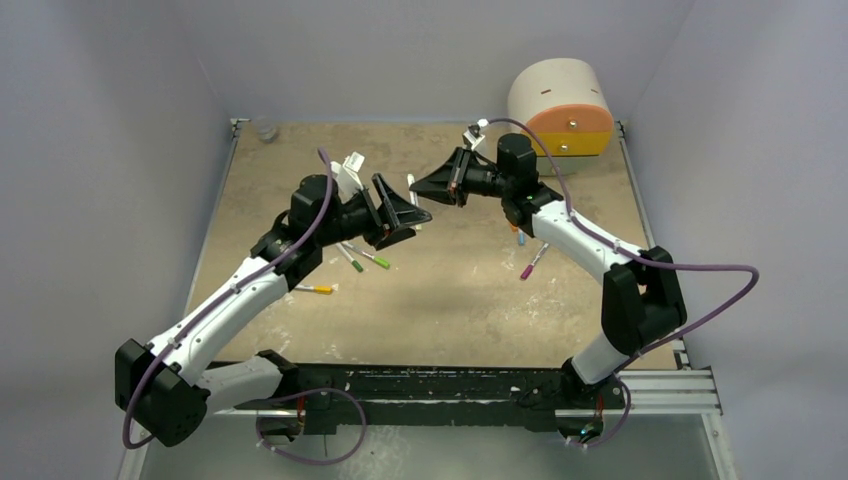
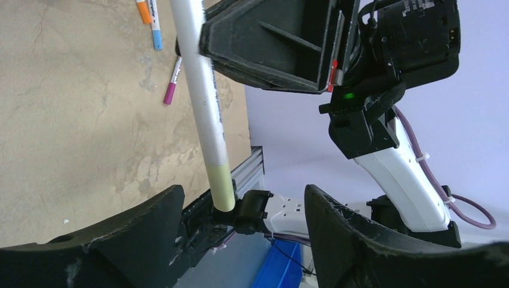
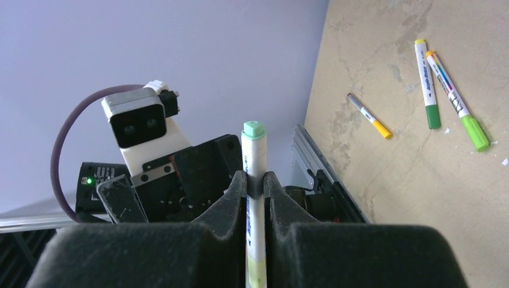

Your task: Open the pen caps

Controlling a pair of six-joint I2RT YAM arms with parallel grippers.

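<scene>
Pen in right end effector

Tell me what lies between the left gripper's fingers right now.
The pen, shut in the right gripper, hangs with its pale yellow-green cap between the open fingers of the left gripper, touching neither. The left wrist view shows it.

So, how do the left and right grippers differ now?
On the left gripper the fingers stand wide apart; on the right gripper they are shut. The left gripper holds nothing; the right gripper clamps a white pen. Both are black, facing each other above the table.
</scene>
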